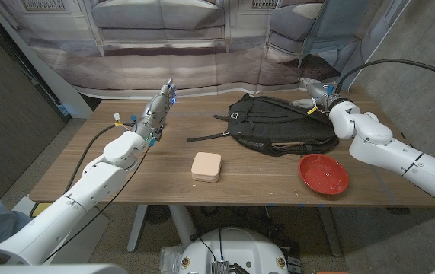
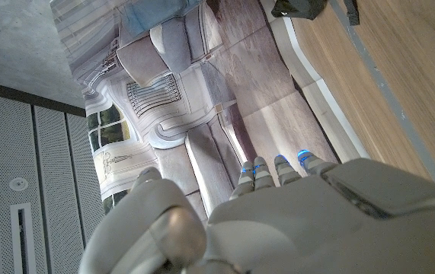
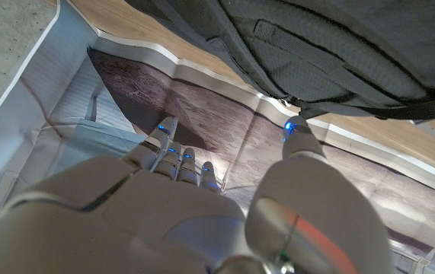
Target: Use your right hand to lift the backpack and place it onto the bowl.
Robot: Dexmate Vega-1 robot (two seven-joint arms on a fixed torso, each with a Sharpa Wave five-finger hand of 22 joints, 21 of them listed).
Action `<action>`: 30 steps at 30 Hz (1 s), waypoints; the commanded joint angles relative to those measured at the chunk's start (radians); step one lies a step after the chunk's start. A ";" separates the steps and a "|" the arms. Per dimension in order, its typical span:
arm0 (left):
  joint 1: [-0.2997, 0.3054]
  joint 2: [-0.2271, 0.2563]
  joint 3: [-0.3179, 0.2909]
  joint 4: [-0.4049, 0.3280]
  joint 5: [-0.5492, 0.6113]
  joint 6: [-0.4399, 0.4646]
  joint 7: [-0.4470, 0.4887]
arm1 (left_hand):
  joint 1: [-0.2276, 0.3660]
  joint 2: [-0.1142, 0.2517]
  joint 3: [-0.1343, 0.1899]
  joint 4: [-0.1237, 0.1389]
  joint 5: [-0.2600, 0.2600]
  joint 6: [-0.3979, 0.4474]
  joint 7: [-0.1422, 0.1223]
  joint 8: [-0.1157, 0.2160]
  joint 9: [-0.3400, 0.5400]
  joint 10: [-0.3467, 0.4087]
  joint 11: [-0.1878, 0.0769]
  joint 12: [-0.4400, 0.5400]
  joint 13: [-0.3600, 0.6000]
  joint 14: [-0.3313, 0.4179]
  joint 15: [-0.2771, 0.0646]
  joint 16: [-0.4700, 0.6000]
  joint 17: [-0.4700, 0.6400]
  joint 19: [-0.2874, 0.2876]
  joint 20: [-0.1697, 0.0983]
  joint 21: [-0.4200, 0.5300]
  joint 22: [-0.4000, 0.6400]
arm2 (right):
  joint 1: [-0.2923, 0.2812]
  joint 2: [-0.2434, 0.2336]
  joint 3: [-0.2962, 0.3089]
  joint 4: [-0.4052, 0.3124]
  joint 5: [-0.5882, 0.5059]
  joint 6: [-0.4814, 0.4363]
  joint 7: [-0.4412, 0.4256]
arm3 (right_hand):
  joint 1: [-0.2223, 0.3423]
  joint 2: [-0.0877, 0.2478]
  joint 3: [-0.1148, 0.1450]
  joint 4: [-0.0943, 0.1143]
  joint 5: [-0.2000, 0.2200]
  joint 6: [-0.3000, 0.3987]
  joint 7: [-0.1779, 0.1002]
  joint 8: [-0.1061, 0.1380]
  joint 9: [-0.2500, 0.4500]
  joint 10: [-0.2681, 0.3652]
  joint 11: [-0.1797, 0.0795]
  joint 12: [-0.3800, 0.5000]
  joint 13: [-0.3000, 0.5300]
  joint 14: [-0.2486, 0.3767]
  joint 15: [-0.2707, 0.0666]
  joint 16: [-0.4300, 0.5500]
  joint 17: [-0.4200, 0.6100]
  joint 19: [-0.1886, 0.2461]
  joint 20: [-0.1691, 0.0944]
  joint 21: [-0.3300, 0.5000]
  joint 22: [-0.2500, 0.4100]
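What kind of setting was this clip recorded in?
Likely an indoor robot test space, not a real home: a wooden table stands before a printed backdrop picturing sofas, with a bare concrete wall beside it.

Being cut off by the right wrist picture's edges: most of the backpack (image 3: 339,53), leaving just dark fabric and one strap in sight. In plain sight by the backpack's far corner in the head view: the right hand (image 1: 314,94), open and holding nothing. Showing as a mere dark scrap at the left wrist picture's border: that same backpack (image 2: 301,7).
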 commanded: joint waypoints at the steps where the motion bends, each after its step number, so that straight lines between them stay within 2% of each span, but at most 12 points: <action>1: 0.011 0.011 -0.007 -0.028 0.005 0.015 0.014 | -0.001 0.009 -0.008 0.001 0.007 0.011 0.003 0.001 0.004 -0.003 0.008 -0.002 0.003 -0.003 0.003 0.000 0.003 -0.003 0.001 -0.002 0.002 | 0.044 0.002 -0.045 0.003 -0.076 -0.038 0.119 | 0.017 -0.002 0.007 0.000 0.009 -0.016 0.008 0.001 0.006 -0.019 0.000 -0.004 0.002 -0.021 0.005 -0.002 0.002 -0.001 0.014 -0.005 0.003; 14: 0.024 0.015 -0.008 -0.045 0.009 0.024 0.024 | -0.001 0.010 -0.012 0.001 0.007 0.011 0.003 0.000 0.004 -0.003 0.008 -0.002 0.003 -0.003 0.003 -0.001 0.003 -0.005 0.005 -0.003 0.002 | 0.075 0.008 -0.068 0.011 -0.144 -0.065 0.207 | 0.043 -0.013 0.007 0.008 0.014 -0.049 0.024 0.001 0.006 -0.061 0.011 -0.006 0.002 -0.051 0.023 -0.001 0.002 -0.008 0.043 -0.022 0.004; 19: 0.033 0.026 -0.016 -0.071 0.011 0.043 0.042 | -0.001 0.011 -0.013 0.001 0.007 0.011 0.003 0.000 0.004 -0.004 0.008 -0.003 0.003 -0.003 0.003 -0.001 0.003 -0.004 0.005 -0.002 0.002 | 0.066 0.011 -0.056 0.019 -0.139 -0.068 0.200 | 0.047 -0.016 0.006 0.010 0.015 -0.052 0.024 0.003 0.006 -0.068 0.012 -0.005 0.002 -0.056 0.028 0.000 0.003 -0.009 0.059 -0.026 0.004; 30: 0.037 0.026 -0.019 -0.082 0.012 0.040 0.042 | -0.001 0.012 -0.017 0.001 0.008 0.012 0.002 -0.001 0.004 -0.004 0.008 -0.003 0.003 -0.003 0.003 -0.001 0.004 -0.006 0.009 -0.003 0.003 | 0.063 0.008 -0.048 0.039 -0.136 -0.066 0.201 | 0.050 -0.018 0.004 0.013 0.016 -0.060 0.023 0.004 0.006 -0.070 0.011 -0.002 0.002 -0.056 0.032 0.003 0.003 -0.006 0.062 -0.029 0.004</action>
